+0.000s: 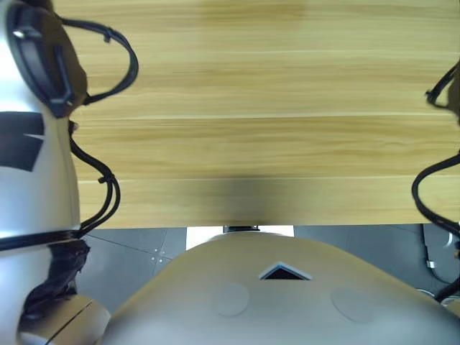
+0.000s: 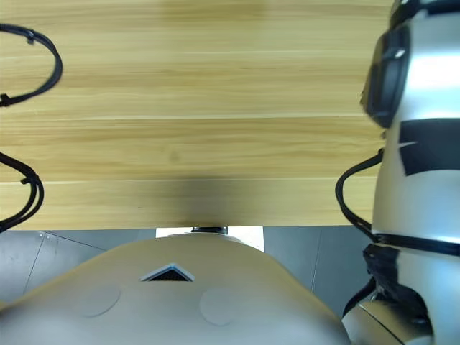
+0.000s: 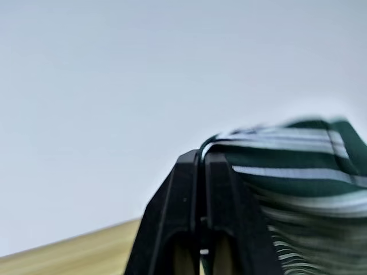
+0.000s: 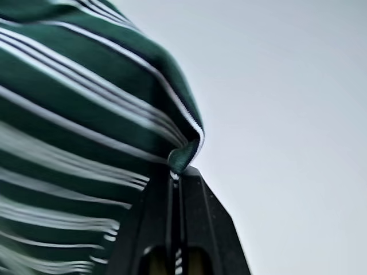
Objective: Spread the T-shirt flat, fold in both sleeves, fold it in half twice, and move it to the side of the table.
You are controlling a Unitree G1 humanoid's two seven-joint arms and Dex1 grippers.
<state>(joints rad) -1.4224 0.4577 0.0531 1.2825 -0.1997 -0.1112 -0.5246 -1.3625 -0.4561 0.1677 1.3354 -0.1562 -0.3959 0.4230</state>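
Green-and-white striped, the T-shirt (image 4: pixel 86 114) is pinched by the left gripper (image 3: pixel 202 160) and the right gripper (image 4: pixel 176 173), each clenched tight on a fold of its edge. Judging by the pale backdrop (image 3: pixel 114 86), it hangs lifted off the wooden desk (image 1: pixel 251 108), left arm (image 1: pixel 36 144) at nine o'clock, right arm (image 2: pixel 424 158) at three, probably to open it for spreading flat.

Raised left claw (image 3: pixel 202 157) and right claw (image 4: pixel 176 173) each clamp the T-shirt (image 4: pixel 86 103).
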